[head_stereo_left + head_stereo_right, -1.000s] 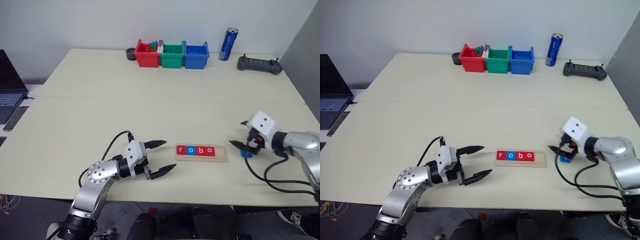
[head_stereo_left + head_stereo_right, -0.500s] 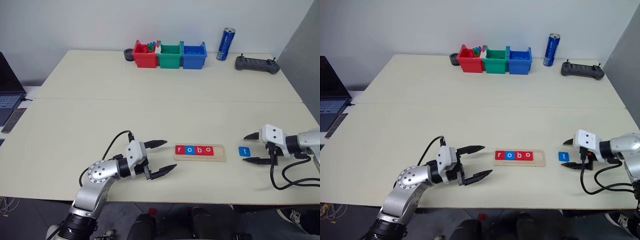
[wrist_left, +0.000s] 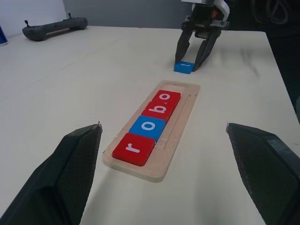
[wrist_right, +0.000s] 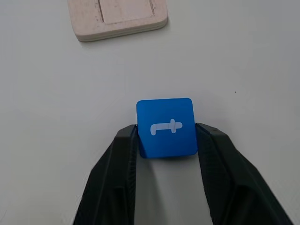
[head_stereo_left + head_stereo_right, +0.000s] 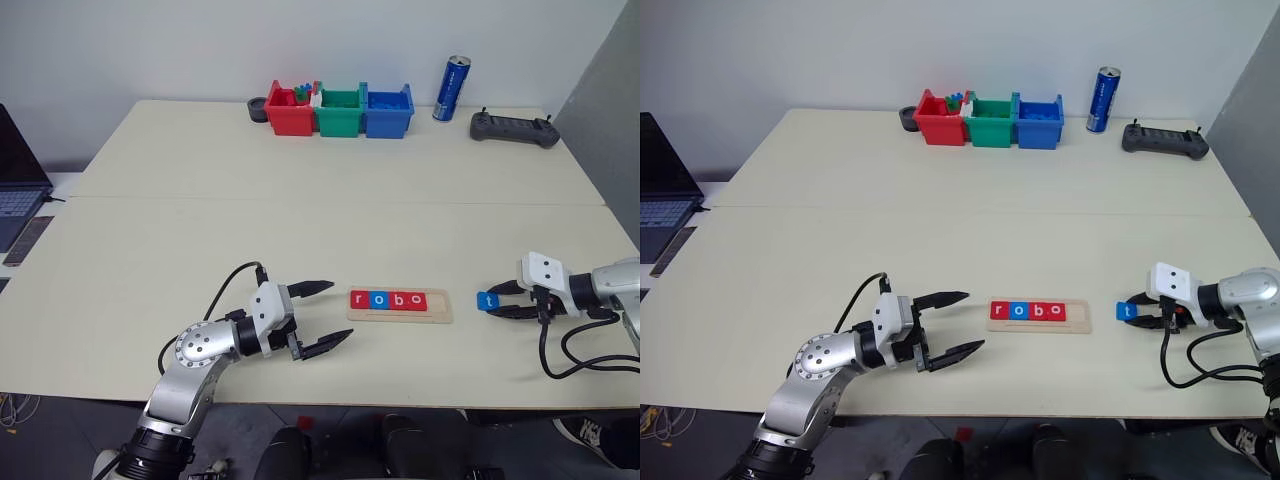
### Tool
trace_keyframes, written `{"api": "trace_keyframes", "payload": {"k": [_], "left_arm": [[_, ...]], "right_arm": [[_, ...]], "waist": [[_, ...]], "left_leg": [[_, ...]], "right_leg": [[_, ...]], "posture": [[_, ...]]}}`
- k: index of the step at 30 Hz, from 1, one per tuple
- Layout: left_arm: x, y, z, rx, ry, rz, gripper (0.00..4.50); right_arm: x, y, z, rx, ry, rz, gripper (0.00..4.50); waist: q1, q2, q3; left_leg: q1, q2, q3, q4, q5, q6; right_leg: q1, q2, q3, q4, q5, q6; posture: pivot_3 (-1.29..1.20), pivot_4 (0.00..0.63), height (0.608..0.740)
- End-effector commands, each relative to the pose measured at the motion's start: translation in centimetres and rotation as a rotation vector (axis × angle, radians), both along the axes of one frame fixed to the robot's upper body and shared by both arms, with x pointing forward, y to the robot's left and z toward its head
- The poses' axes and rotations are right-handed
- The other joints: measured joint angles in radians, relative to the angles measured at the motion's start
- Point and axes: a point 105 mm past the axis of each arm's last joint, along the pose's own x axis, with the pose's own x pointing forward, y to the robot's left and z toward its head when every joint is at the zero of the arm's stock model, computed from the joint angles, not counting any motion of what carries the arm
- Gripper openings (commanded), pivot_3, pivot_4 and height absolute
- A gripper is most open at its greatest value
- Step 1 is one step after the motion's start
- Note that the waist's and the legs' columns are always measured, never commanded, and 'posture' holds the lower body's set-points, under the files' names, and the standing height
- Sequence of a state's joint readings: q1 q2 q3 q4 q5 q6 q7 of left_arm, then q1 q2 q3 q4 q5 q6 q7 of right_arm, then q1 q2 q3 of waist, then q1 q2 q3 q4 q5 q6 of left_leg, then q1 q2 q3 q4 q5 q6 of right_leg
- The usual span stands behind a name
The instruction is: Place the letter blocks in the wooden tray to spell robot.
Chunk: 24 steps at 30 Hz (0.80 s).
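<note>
Blue "t" block point(image 5: 487, 300) lies on the surface point(image 5: 300, 220) just beyond the wooden tray point(image 5: 401, 304), where "r-o-b-o" leaves the end slot free. Head views: right gripper point(image 5: 506, 300) flanks the block; left gripper point(image 5: 322, 315) waits wide apart. Left wrist view adds the tray's groove. Right wrist view confirms both fingers point(image 4: 119, 154) pressing the block's sides.

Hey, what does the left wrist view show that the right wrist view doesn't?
Left wrist view alone: four tiles reading r, o, b, o in the wooden tray, plus the black controller on the table. Right wrist view alone: a close-up of the white t on the blue block, between the right gripper's jaws. Both: that block, that gripper and the tray.
</note>
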State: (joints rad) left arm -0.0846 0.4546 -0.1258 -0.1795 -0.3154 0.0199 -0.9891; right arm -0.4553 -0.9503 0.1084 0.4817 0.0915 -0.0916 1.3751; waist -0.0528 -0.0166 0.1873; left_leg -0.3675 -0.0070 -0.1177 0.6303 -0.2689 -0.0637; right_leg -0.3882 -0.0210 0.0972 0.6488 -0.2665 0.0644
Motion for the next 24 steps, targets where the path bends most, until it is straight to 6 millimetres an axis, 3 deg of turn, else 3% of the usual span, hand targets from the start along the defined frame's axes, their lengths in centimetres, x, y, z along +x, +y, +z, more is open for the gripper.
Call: {"api": "trace_keyframes", "payload": {"k": [1, 7, 10, 18, 24], "left_arm": [[-0.1, -0.2, 0.9, -0.021, -0.026, -0.006, 4.50], [0.1, -0.3, 1.0, -0.023, -0.030, -0.002, 4.50], [0.0, -0.6, 1.2, -0.025, -0.029, -0.004, 4.50], [-0.1, -0.7, 1.6, -0.024, -0.031, -0.008, 4.50], [-0.2, -0.7, 1.6, -0.020, -0.031, -0.009, 4.50]], "right_arm": [[0.6, 0.4, 1.4, 0.021, -0.036, 0.009, 1.46], [0.2, 2.0, 3.1, 0.051, -0.055, 0.052, 1.46], [-0.1, 4.1, 3.4, 0.101, -0.060, 0.082, 1.46], [-0.9, 7.2, 2.6, 0.116, -0.062, 0.144, 1.46], [-0.4, 8.2, 2.1, 0.106, -0.074, 0.161, 1.46]], "waist": [[0.000, 0.000, 0.000], [0.000, 0.000, 0.000], [0.001, 0.000, 0.000], [0.006, 0.000, 0.000], [0.006, 0.000, 0.000]], "left_leg": [[0.000, 0.000, 0.000, 0.000, 0.000, 0.000], [0.000, 0.000, 0.000, 0.000, 0.000, 0.000], [0.000, 0.000, -0.001, 0.000, 0.000, 0.000], [0.000, 0.000, -0.001, 0.000, 0.000, 0.000], [0.000, 0.000, -0.001, 0.001, 0.000, 0.000]], "right_leg": [[0.000, 0.000, 0.000, 0.000, 0.000, 0.000], [0.000, 0.000, 0.000, 0.001, 0.000, 0.000], [0.000, 0.000, 0.000, 0.001, 0.000, 0.000], [0.000, 0.000, -0.001, 0.001, 0.000, 0.000], [0.000, 0.000, -0.001, 0.001, 0.000, 0.000]], "posture": [[0.00, 0.150, 0.740], [0.00, 0.150, 0.740], [0.00, 0.150, 0.740], [0.00, 0.150, 0.740], [0.00, 0.150, 0.740]]}}
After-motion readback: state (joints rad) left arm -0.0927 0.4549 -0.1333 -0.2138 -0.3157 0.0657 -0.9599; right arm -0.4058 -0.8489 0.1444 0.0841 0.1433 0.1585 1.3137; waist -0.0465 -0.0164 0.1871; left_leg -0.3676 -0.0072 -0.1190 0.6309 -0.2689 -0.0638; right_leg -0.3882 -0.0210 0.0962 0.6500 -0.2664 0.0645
